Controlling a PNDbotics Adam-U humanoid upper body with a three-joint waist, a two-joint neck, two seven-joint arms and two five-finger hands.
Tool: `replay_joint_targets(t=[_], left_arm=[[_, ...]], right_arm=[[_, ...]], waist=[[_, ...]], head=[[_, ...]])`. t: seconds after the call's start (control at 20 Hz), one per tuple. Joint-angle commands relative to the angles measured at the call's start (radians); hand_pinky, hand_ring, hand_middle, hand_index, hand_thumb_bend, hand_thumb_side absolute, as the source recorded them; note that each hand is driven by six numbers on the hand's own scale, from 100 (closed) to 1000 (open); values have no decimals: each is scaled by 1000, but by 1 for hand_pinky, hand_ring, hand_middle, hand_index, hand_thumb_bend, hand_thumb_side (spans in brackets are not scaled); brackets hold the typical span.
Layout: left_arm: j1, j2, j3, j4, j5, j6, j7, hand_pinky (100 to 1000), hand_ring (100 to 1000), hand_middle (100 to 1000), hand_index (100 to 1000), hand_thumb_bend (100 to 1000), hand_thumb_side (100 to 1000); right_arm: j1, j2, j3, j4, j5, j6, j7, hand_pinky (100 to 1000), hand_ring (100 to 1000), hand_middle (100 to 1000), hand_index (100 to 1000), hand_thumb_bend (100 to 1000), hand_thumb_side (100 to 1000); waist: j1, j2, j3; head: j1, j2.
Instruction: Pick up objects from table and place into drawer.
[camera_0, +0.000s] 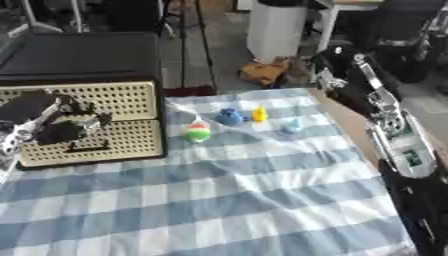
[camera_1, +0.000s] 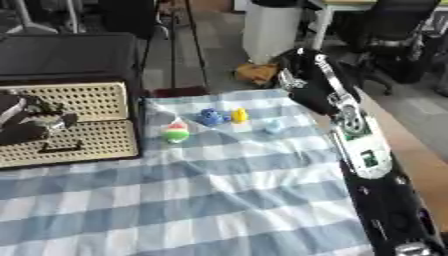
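Stereo view from the head, looking down on a table (camera_0: 350, 117) draped with a blue-and-white checked cloth (camera_0: 227, 200). At the left stands a small cabinet (camera_0: 83, 57) with a dark top and two cream, perforated drawer fronts, an upper drawer (camera_0: 114, 97) and a lower drawer (camera_0: 122, 142); both appear closed.

The left robot hand (camera_0: 66, 127) is at the face of the drawers, beside the dark handle (camera_0: 87, 148) of the lower one. Its fingers look curled, but whether they grasp the handle or anything else cannot be told. Its position suggests that opening a drawer is the step in hand, since no object can be stowed until one is open.

Four small objects lie well apart from the hand, grouped near the far middle of the cloth: a red, white and green egg-shaped toy (camera_0: 199, 132) nearest the cabinet, a blue toy (camera_0: 229, 117), a yellow toy (camera_0: 259, 114) and a pale blue item (camera_0: 291, 126). None has been lifted.

The right arm (camera_1: 354, 130) extends along the table's right edge toward the far corner; its robot hand (camera_1: 302, 75) is seen end-on, so spread or closed cannot be told. It lies nearer the toys than the left, and is plausibly placed to fetch them.
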Motion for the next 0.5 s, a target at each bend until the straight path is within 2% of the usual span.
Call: replay_joint_targets(t=[0.05,0.2,0.5], left_arm=[[-10,9,10,8,-9,-1,-10,100,100,100,533,560,1000],[-3,17,8,-7,-23,-3,-31,100,100,100,441,568,1000],[32,43,5,-65,-43,-2,-68,100,100,100,376,565,1000]], right_arm=[[-22,-18,-7,-8,-11,-1,2,198,365,357,647,100,452],[-21,-19,-8,-8,-10,-1,1,198,365,357,647,100,453],[-19,-21,-11,-8,-9,-1,0,199,365,357,648,100,452]], waist=[[2,-9,-1],[3,-9,1],[4,-10,6]], head=[[-4,-7],[-6,-7],[-14,-6]])
